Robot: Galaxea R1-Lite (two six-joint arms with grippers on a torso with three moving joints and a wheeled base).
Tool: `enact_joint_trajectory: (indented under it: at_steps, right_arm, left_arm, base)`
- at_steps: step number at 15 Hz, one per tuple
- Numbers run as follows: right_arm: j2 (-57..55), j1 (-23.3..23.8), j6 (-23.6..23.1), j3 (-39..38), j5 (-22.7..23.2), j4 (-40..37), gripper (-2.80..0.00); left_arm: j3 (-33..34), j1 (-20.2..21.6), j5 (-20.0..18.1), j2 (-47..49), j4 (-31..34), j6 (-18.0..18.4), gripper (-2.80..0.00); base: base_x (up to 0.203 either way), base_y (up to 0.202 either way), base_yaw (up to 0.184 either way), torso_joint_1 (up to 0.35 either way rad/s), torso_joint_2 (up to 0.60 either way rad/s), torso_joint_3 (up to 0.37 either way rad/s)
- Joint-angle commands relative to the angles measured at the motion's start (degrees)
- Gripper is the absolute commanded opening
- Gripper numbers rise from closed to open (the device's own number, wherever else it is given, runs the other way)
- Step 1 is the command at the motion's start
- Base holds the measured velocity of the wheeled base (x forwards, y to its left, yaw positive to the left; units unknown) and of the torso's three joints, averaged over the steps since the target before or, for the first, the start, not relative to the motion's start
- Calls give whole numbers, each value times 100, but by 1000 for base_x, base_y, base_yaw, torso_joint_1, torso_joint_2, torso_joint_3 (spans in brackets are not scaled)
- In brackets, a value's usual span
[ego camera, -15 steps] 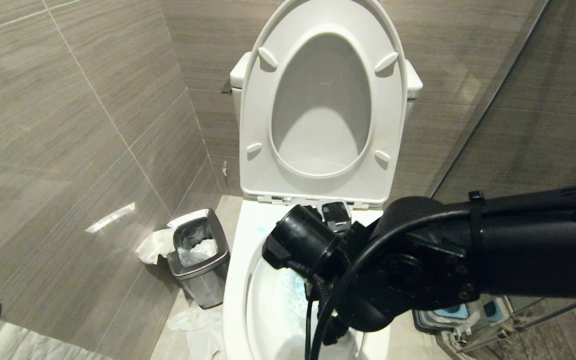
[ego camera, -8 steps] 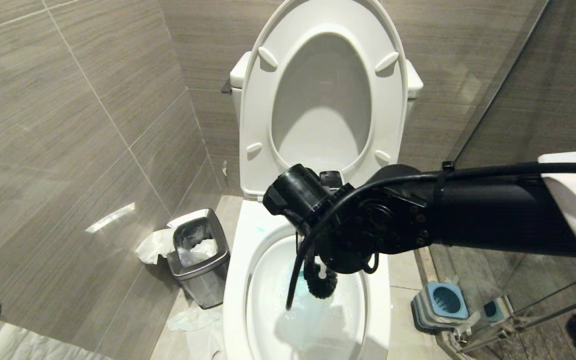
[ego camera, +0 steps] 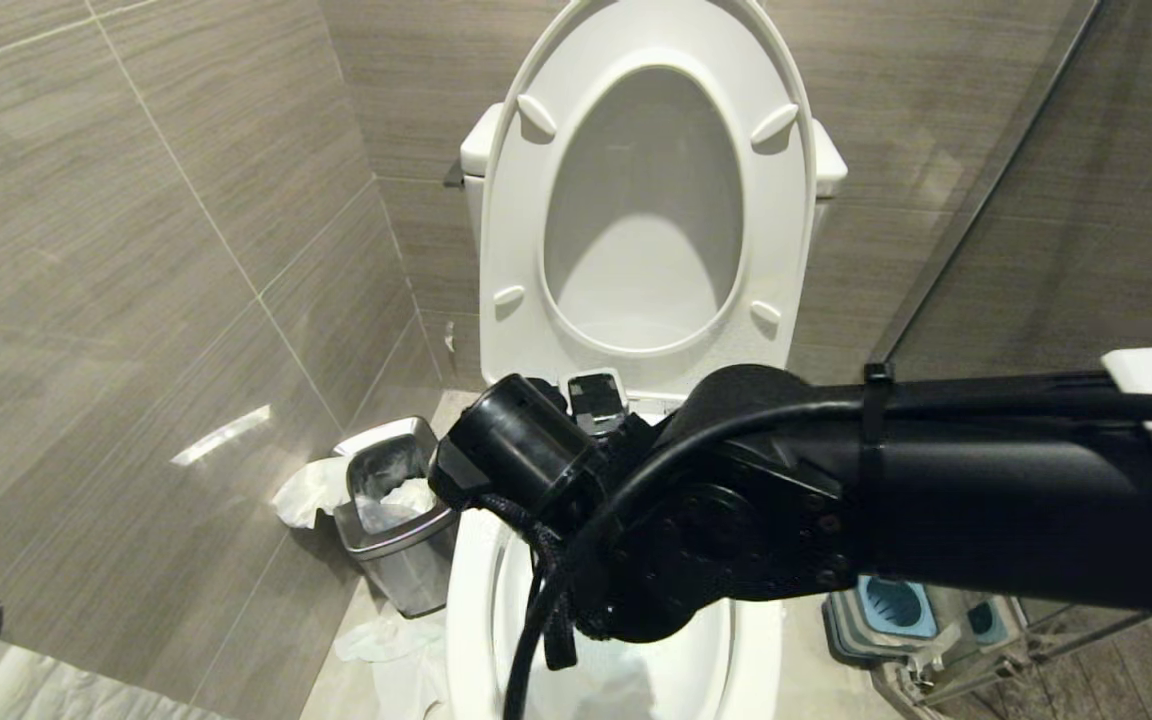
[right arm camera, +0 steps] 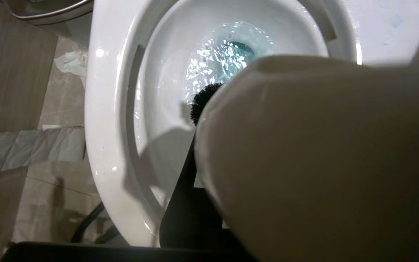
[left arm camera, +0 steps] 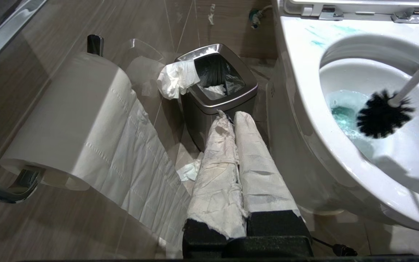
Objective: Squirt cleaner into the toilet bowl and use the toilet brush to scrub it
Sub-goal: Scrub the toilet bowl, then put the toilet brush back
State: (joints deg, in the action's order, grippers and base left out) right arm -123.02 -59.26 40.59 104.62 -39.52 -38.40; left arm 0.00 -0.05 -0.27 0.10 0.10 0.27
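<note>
the right gripper (right arm camera: pixel 195 218) is clamped on the toilet brush (left arm camera: pixel 384 113), whose long handle slants down into the toilet bowl (left arm camera: pixel 304 109); its black bristles sit beside the cleaner (right arm camera: pixel 231 51)-tinted water. the left gripper (left arm camera: pixel 236 120) hangs closed beside the bowl.

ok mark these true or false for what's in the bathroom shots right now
1. The toilet brush has black bristles inside the toilet bowl. True.
2. The water in the bowl is clear. False: it is tinted blue by cleaner.
3. The waste bin stands beside the toilet with tissue hanging over its rim. True.
4. The toilet seat is down. False: it is raised.
5. The left gripper holds the brush. False: its wrapped fingers are shut, empty, near the bin.
</note>
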Motion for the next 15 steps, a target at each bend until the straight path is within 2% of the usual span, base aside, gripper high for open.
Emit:
enact_joint_trajectory:
  at_steps: [1,5,6,11,15]
  right_arm:
    - [871,9,34,-428,-111,-42,-280]
    - [1776,40,175,-688,-147,-53,-280]
    - [1982,198,219,-726,-156,-54,-280]
    - [2644,1537,225,-685,-171,-44,-280]
    - [2965,2985,205,-692,-194,-37,-280]
  left_arm:
    - [0,-4,0,-1,-1,0,-280]
    - [0,-4,0,-1,-1,0,-280]
    - [0,-3,0,-1,-1,0,-280]
    - [0,-4,0,-1,-1,0,-280]
    - [0,-4,0,-1,-1,0,-280]
  base:
    - [0,0,0,0,0,0]
    - [0,0,0,0,0,0]
    - [0,0,0,0,0,0]
    - [0,0,0,0,0,0]
    - [0,0,0,0,0,0]
